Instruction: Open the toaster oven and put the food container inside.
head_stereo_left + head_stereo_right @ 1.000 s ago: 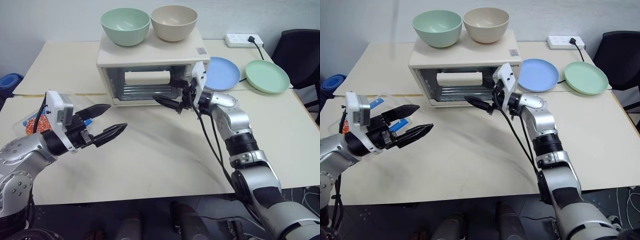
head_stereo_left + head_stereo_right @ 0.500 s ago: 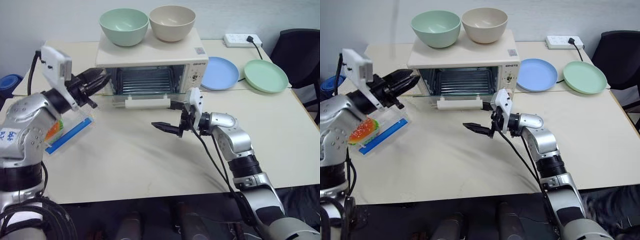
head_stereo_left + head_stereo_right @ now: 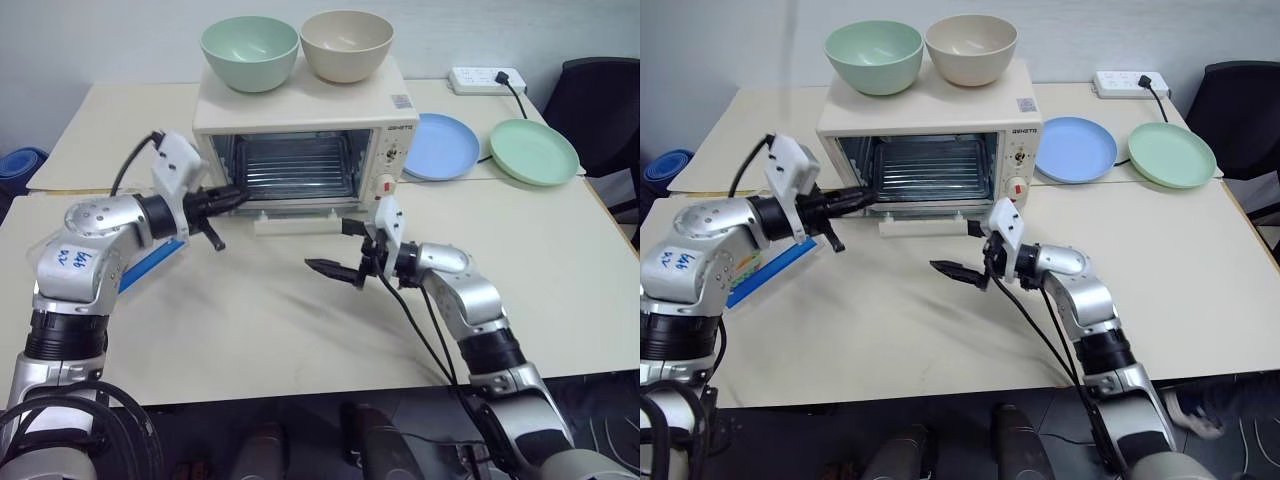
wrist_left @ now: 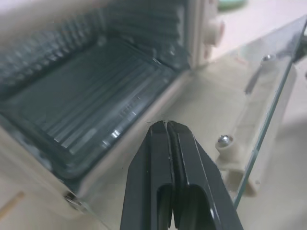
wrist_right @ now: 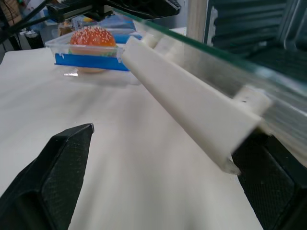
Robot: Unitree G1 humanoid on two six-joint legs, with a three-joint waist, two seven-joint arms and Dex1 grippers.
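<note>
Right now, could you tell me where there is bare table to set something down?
The widest bare stretch of table lies in front of the toaster oven, between both arms. Another lies right of the right end effector, below the green plate. It is crowded by the open door and food container.

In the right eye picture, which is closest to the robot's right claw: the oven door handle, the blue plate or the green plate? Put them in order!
From the right gripper:
1. Oven door handle, just behind the claw.
2. Blue plate, farther back, beside the toaster oven.
3. Green plate, farthest, toward the table's right edge.
</note>
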